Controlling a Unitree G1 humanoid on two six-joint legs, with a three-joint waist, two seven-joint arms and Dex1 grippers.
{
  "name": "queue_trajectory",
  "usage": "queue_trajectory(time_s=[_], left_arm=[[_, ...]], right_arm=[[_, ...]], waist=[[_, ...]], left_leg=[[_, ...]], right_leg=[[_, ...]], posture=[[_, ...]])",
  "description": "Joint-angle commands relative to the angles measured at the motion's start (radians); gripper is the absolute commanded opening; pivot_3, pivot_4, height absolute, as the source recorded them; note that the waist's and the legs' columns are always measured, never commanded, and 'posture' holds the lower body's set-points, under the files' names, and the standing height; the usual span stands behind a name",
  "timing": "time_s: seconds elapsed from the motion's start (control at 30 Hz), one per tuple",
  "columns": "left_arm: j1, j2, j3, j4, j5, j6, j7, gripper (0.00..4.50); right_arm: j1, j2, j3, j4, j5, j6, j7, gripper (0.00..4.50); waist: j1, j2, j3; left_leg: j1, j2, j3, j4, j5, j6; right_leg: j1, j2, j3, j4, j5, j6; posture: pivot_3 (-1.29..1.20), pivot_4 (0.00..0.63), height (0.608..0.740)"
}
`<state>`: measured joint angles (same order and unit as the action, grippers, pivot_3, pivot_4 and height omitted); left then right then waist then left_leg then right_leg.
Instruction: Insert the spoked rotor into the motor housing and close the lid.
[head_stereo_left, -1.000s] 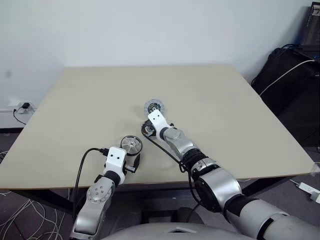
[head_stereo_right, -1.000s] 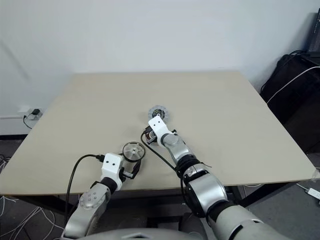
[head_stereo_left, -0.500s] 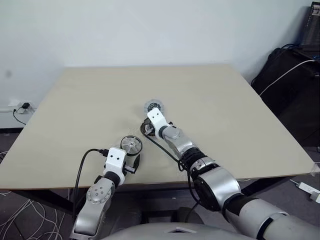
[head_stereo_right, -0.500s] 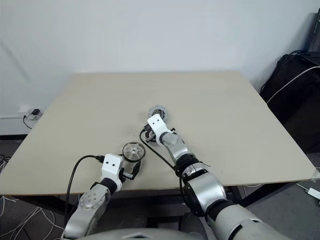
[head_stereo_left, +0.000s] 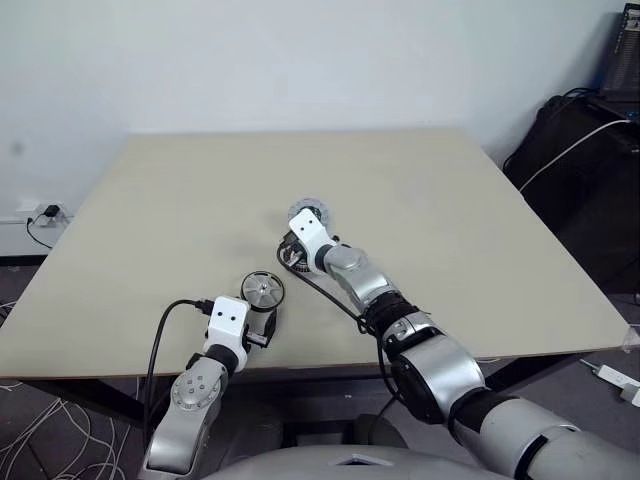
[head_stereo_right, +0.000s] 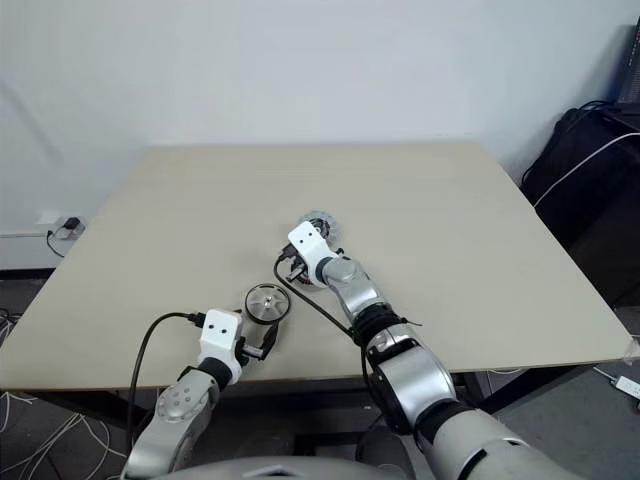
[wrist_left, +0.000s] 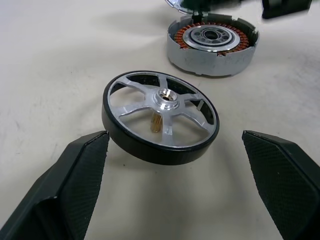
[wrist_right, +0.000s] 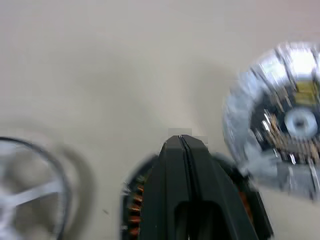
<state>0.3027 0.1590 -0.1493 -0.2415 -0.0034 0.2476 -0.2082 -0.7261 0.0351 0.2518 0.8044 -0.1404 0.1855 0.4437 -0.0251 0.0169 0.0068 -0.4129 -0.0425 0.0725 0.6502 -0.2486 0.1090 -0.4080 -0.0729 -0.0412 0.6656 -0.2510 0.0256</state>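
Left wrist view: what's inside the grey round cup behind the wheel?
Inside the grey cup sits a copper-coloured ring around a silvery hub. The cup's floor underneath is covered, so it cannot be seen.

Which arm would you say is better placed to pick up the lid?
Right. The left gripper is open, its fingers either side of the spoked rotor; the right gripper is shut, near the lid.
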Motion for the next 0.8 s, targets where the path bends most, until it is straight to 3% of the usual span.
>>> queue_trajectory(time_s=[0.03,0.17,0.33,0.67,0.8], left_arm=[[-0.016,-0.005,0.000,-0.038,-0.009,-0.021,-0.006,4.50],[-0.021,-0.007,-0.002,-0.031,-0.008,-0.023,-0.010,4.50],[-0.022,-0.011,-0.005,-0.027,-0.007,-0.025,-0.012,4.50],[-0.017,-0.016,-0.003,-0.031,-0.004,-0.027,-0.009,4.50],[-0.016,-0.020,-0.004,-0.031,-0.002,-0.029,-0.006,4.50]], right_arm=[[0.028,-0.046,0.045,-0.148,-0.014,0.063,0.092,0.83],[0.064,-0.119,0.134,-0.253,-0.067,0.122,0.177,2.12],[0.074,-0.165,0.179,-0.321,-0.081,0.188,0.237,2.12],[0.060,-0.162,0.207,-0.247,-0.101,0.193,0.244,2.12],[0.051,-0.163,0.213,-0.220,-0.106,0.190,0.248,1.20]], waist=[[0.001,0.000,0.000],[0.002,0.000,0.000],[0.004,0.000,0.000],[0.009,0.000,0.000],[0.011,-0.001,0.000]], left_leg=[[0.000,0.000,0.000,0.000,0.000,0.000],[-0.001,0.000,0.000,0.000,-0.001,0.001],[-0.001,0.000,0.000,0.000,-0.001,0.001],[-0.001,0.000,0.000,0.000,-0.001,0.001],[-0.001,0.000,0.000,0.000,-0.001,0.001]], right_leg=[[0.000,0.000,0.000,0.000,0.000,0.000],[0.000,-0.001,0.000,0.000,-0.001,-0.001],[0.000,-0.002,-0.001,0.000,-0.002,-0.004],[0.000,-0.002,-0.001,-0.001,-0.002,-0.004],[0.000,-0.002,-0.001,-0.001,-0.002,-0.004]], posture=[[0.00,0.000,0.740],[0.00,0.000,0.740],[0.00,0.000,0.740],[0.00,0.000,0.740],[0.00,0.000,0.740]])
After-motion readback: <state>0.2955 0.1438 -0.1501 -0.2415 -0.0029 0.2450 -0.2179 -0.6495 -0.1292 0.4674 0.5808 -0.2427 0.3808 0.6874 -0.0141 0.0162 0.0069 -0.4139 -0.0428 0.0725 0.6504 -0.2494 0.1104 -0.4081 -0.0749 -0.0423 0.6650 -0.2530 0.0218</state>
